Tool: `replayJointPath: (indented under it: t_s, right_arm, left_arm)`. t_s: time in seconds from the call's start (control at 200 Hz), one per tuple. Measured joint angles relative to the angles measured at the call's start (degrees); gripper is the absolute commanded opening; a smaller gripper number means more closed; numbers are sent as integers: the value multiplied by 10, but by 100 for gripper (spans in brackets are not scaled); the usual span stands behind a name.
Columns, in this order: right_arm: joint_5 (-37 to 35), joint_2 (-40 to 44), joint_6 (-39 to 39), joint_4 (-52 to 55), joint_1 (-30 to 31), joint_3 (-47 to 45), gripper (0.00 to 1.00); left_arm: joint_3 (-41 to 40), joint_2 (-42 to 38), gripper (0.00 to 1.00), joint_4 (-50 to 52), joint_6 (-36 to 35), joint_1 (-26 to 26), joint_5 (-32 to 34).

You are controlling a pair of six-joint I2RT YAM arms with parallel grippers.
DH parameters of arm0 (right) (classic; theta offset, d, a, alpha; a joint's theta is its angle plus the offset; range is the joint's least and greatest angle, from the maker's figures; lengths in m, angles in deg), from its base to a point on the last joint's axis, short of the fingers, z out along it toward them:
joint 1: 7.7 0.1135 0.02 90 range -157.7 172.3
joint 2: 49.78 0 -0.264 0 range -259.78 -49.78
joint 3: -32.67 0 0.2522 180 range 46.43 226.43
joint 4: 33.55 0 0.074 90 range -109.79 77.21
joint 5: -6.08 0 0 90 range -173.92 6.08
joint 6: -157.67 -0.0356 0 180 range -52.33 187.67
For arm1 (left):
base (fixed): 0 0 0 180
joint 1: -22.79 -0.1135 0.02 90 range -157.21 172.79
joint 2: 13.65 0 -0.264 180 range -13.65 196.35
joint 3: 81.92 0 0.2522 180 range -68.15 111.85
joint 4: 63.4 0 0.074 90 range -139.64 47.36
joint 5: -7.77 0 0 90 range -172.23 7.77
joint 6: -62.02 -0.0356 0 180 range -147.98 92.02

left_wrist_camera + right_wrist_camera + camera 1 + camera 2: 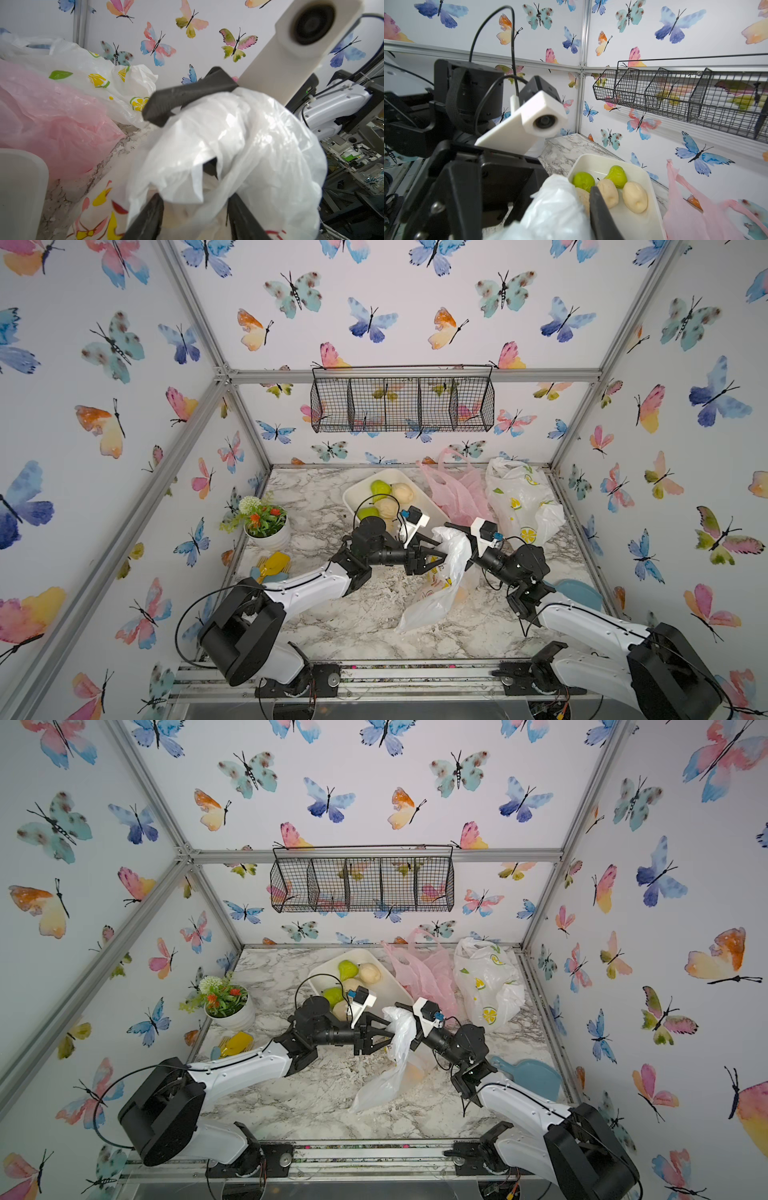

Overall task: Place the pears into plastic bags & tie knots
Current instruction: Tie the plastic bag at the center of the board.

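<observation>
- The white red-doodle bag [436,597] is on the near side of the white tray [353,497], just off its near right corner. Its gathered top is lifted and its lower end trails on the desk [353,626].
- A pale, rounded pear [459,595] shows through the film low in the bag.
- The right pincer [451,529] is still part open around the bunched top of that bag.
- The left pincer [442,549] stands wide, its fingers [149,216] either side of loose film, gripping nothing.
- Green and cream pears [380,489] lie together in the tray. The left wrist hangs over its near edge.
- The pink bag [457,493] lies against the tray's right rim. The lemon bag [519,502] is beyond it, by the desk's right edge.
- The flower pot [266,526] is well left of the tray, and the blue plate [582,593] is near the right edge.
- Bare marble lies open from the tray's near side to the front rail.
</observation>
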Motion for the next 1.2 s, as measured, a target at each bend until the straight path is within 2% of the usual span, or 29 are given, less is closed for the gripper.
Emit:
replayJointPath:
  t_s: [0.11, 0.26, 0.391, 0.521, 0.656, 0.776, 1.022, 1.202]
  right_arm:
    - [8, -19, -7, -15, 0, 0, 21]
    - [37, -42, -15, -20, -1, 14, 22]
    - [44, -49, -17, -21, -5, 20, 22]
    - [56, -49, -20, -20, -10, 21, 21]
    - [70, -49, -21, -15, -12, 29, 20]
    - [85, -50, -24, -4, -12, 35, 20]
    - [111, -54, -26, 12, -12, 38, 20]
    - [126, -54, -26, 31, -12, 44, 20]
  left_arm:
    - [-20, 30, 52, -77, 44, 2, -2]
    - [-21, 41, 53, -118, 65, 0, -3]
    - [-25, 32, 60, -110, 65, -19, -8]
    - [-36, -12, 64, -58, 44, -73, -36]
    - [-12, -70, 65, 79, -32, -112, -58]
    - [62, -94, 65, 207, -133, -116, -31]
    - [137, -75, 57, 303, -269, -105, 10]
    - [158, -53, 61, 371, -351, -82, 18]
